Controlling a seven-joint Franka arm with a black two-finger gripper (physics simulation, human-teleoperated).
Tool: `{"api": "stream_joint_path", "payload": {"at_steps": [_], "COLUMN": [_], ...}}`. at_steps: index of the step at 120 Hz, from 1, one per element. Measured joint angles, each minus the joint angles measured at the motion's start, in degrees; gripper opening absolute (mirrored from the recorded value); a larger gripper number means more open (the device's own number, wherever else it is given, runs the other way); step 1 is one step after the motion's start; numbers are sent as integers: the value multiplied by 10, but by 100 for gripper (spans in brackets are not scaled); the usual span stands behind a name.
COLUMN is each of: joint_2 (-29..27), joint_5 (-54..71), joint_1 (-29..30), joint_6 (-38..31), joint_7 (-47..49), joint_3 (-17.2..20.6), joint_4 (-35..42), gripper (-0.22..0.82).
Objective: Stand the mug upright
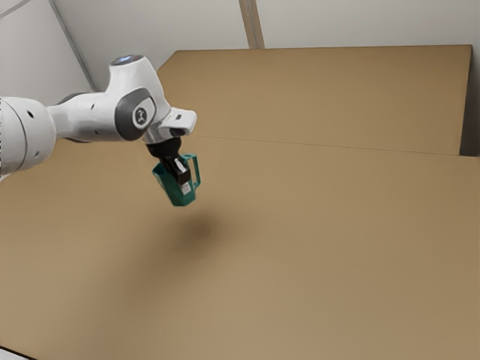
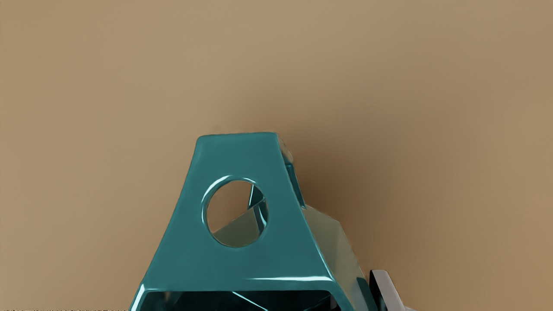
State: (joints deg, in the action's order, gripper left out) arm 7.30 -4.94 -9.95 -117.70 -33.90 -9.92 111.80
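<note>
The gripper (image 1: 181, 176) is held well above the table in the exterior view, closed around the teal mug (image 1: 179, 198). The mug hangs in the air, somewhat tilted, with its handle (image 1: 197, 172) toward the exterior view's right. In the wrist view the teal mug (image 2: 242, 265) shows a tapering face with a round hole through it, and a dark hollow beneath. The gripper (image 2: 270, 302) reaches in at the bottom edge there, one fingertip (image 2: 387, 288) beside the mug's faceted side; the other is hidden by the mug.
A wide brown tabletop (image 1: 322, 255) stretches below the mug, with a soft shadow on it. Behind it stands a brown panel (image 1: 322, 94) against a pale wall (image 1: 360, 22). The arm comes in from the exterior view's left.
</note>
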Motion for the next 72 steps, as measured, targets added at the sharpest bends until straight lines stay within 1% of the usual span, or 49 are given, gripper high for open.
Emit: {"api": "stream_joint_path", "payload": {"at_steps": [24, 44, 72], "joint_2": [16, 14, 4], "joint_5": [41, 55, 70], "joint_1": [-1, -9, -20], "joint_6": [-25, -62, -133], "joint_7": [34, 57, 82], "joint_3": [12, 12, 12], "joint_4": [7, 39, 94], "gripper": [-17, -17, -17]}}
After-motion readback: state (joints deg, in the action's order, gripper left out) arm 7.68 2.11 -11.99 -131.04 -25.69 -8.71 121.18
